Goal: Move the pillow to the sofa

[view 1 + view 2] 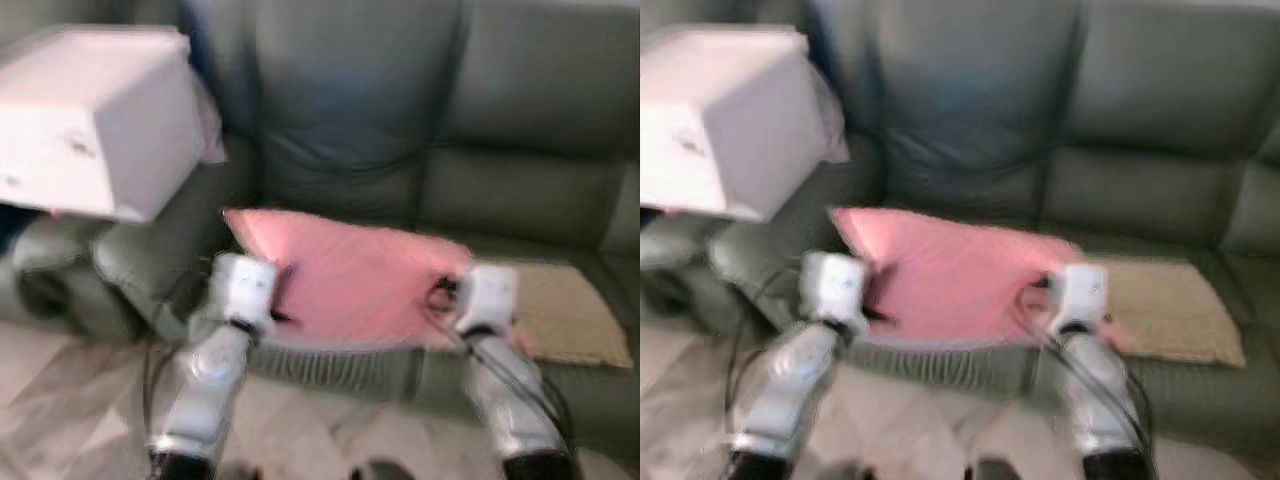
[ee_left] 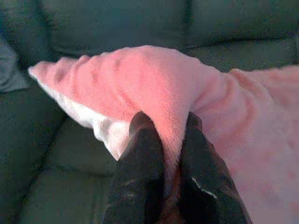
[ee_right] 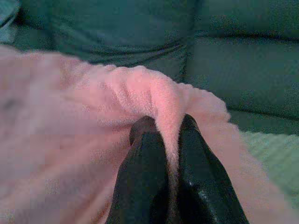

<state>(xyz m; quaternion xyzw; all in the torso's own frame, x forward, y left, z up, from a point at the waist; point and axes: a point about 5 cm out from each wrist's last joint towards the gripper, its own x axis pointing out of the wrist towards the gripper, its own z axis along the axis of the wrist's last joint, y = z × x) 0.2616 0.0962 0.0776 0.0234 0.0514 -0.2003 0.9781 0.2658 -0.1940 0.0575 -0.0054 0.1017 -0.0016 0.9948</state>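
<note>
A pink fluffy pillow [image 1: 350, 275] hangs stretched between my two grippers, just over the front of the dark green sofa [image 1: 520, 170] seat. My left gripper [image 2: 166, 128] is shut on the pillow's left edge, a fold of pink fabric [image 2: 159, 93] pinched between its black fingers [image 2: 142, 154]. My right gripper [image 3: 166, 128] is shut on the pillow's right edge [image 3: 154, 98] in the same way. Both silver arms reach forward from below, the left wrist [image 1: 240, 290] and the right wrist [image 1: 487, 298] at either side of the pillow. The head views are blurred.
A large white box [image 1: 95, 120] stands on the sofa's left armrest. A beige mat [image 1: 570, 310] lies on the seat to the right of the pillow. Light tiled floor [image 1: 60, 400] runs before the sofa.
</note>
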